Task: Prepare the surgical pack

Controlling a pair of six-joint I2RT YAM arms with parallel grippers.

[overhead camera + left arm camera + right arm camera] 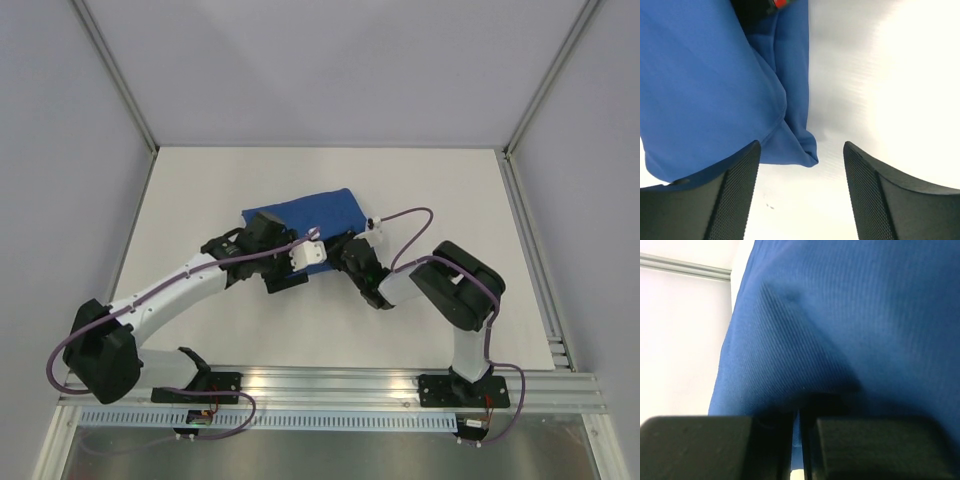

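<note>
A blue cloth bundle (305,212) lies centred on the worktop (200,200). The left hand (801,145) is spread at its corner; the right hand (799,440) pinches a fold. Pulling alone could unfold it.

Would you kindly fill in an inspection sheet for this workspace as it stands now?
Surface: white table, flat.
Job's things: blue drape, folded into a rectangular bundle mid-table; tray, instruments and gauze, nothing seen.
Clutter: nothing seen.
Grippers: left gripper, jaws open at the bundle's corner, holding nothing; right gripper, jaws shut on a fold of the drape.
Cables: purple cables loop along both arms.
Surroundings: pale walls on three sides; aluminium rail along the near edge.
</note>
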